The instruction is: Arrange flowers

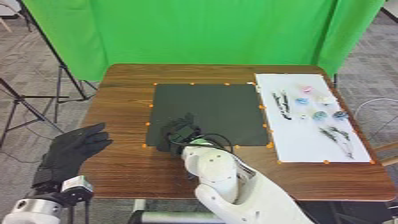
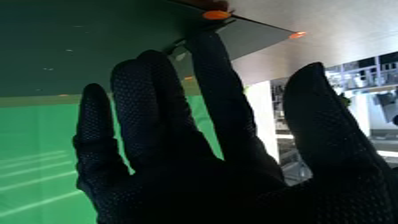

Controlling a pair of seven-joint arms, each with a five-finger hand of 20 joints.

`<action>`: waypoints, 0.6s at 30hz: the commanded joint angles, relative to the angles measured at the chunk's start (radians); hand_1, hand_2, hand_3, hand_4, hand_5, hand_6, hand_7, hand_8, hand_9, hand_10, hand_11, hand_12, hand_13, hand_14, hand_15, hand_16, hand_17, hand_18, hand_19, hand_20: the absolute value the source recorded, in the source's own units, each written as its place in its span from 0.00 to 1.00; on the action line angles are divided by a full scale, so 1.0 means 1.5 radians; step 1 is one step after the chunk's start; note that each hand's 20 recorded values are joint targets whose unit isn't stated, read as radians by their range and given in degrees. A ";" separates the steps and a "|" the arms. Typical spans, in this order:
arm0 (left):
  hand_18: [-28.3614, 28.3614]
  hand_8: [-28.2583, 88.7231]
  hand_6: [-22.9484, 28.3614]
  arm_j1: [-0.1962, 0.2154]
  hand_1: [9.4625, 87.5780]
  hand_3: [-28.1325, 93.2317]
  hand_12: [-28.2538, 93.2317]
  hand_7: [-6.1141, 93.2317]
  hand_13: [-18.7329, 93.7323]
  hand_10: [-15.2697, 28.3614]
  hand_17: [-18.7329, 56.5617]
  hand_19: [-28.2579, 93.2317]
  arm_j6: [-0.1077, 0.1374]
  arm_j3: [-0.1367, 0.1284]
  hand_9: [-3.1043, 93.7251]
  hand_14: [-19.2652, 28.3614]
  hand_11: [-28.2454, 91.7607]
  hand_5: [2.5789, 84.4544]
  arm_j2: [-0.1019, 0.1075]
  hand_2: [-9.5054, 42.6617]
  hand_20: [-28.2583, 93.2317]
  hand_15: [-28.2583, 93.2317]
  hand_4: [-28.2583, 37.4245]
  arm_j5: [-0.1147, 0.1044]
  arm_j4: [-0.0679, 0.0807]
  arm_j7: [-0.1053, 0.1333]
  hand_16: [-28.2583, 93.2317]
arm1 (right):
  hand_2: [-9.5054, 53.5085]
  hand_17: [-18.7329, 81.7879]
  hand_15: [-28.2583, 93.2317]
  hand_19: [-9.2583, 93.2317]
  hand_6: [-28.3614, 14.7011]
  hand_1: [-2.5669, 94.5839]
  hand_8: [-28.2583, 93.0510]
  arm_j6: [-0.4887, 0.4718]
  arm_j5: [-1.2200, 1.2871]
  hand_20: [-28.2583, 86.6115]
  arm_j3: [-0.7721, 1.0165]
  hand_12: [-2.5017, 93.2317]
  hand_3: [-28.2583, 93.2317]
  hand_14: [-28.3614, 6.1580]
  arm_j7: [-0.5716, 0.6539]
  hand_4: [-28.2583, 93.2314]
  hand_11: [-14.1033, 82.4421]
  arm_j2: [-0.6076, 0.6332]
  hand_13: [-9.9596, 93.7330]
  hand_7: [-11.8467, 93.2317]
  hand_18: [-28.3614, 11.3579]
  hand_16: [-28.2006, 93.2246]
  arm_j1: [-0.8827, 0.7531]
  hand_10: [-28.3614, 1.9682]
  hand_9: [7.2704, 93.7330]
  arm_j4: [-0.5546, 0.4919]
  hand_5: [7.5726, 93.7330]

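Flower heads: a pink flower, a blue flower, a white flower, a blue-green flower and a dark blue flower, loosely grouped toward the table's right edge
Stems: a dark pair lies left of the flower heads; a grey-green bunch lies on the side nearer the table's near right corner
White sheet: the sheet lies under flowers and stems, along the table's right side
Black mat: the mat lies left of the white sheet, around the middle of the table
Orange marks: small spots dotted along the borders of mat and sheet
Right hand: the right hand is over the mat's near left part, well apart from the flowers; its white arm crosses the table's near edge
Right fingers: in the wrist view they are straight and spread, thumb well away from them, clamped on nothing
Left hand: the left hand is by the table's left edge, toward the near left corner, its fingers loosely extended, the thumb close to them
Table: brown wood, rounded corners
Behind: a green curtain beyond the table's far edge
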 commanded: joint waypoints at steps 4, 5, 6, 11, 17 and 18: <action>0.90 0.18 0.78 0.074 0.23 0.88 0.34 0.18 0.45 0.93 0.15 0.70 0.027 -0.024 0.48 1.00 0.52 0.59 0.009 0.35 0.48 0.74 0.24 -0.019 -0.020 0.038 0.14 | 0.38 0.23 0.92 0.66 0.55 0.17 0.13 0.087 0.105 0.68 -0.023 0.37 0.87 0.00 0.020 0.05 0.63 0.068 0.41 0.23 0.00 0.38 0.022 0.00 0.41 -0.102 0.64; 0.90 0.18 0.78 0.079 0.23 0.89 0.34 0.18 0.45 0.93 0.15 0.70 0.028 -0.026 0.48 1.00 0.52 0.59 0.009 0.34 0.48 0.74 0.24 -0.024 -0.021 0.042 0.14 | 0.38 0.23 0.92 0.65 0.55 0.17 0.13 0.101 0.131 0.68 -0.021 0.37 0.87 0.00 0.024 0.05 0.63 0.074 0.41 0.23 0.00 0.38 0.021 0.00 0.41 -0.117 0.64; 0.90 0.18 0.78 0.083 0.23 0.89 0.34 0.18 0.45 0.93 0.15 0.70 0.031 -0.028 0.48 1.00 0.52 0.59 0.008 0.34 0.48 0.74 0.24 -0.024 -0.022 0.042 0.14 | 0.38 0.23 0.92 0.65 0.55 0.17 0.13 0.113 0.143 0.69 -0.015 0.37 0.87 0.00 0.017 0.05 0.63 0.081 0.41 0.23 0.00 0.38 0.018 0.00 0.41 -0.131 0.64; 0.90 0.18 0.77 0.094 0.23 0.89 0.34 0.18 0.45 0.91 0.15 0.70 0.033 -0.029 0.47 1.00 0.53 0.59 -0.001 0.34 0.48 0.75 0.23 -0.019 -0.026 0.037 0.13 | 0.29 0.27 0.93 0.64 0.57 0.19 0.13 0.163 0.163 0.72 0.035 0.37 0.87 0.00 0.023 0.06 0.64 0.118 0.42 0.24 0.00 0.40 0.007 0.00 0.44 -0.181 0.66; 0.90 0.18 0.75 0.101 0.23 0.88 0.33 0.19 0.44 0.88 0.15 0.70 0.041 -0.030 0.46 1.00 0.55 0.57 0.005 0.34 0.47 0.76 0.24 -0.024 -0.030 0.047 0.13 | 0.24 0.34 0.93 0.68 0.47 0.25 0.14 0.201 0.173 0.72 0.145 0.37 0.90 0.00 0.081 0.06 0.69 0.210 0.50 0.26 0.00 0.40 -0.001 0.00 0.50 -0.158 0.68; 0.90 0.18 0.75 0.112 0.23 0.88 0.33 0.19 0.44 0.88 0.15 0.70 0.055 -0.030 0.46 1.00 0.55 0.57 0.024 0.34 0.47 0.76 0.24 -0.039 -0.032 0.063 0.13 | 0.23 0.34 0.93 0.70 0.47 0.25 0.14 0.196 0.171 0.71 0.171 0.36 0.90 0.00 0.088 0.05 0.71 0.227 0.51 0.26 0.00 0.40 -0.011 0.00 0.51 -0.150 0.69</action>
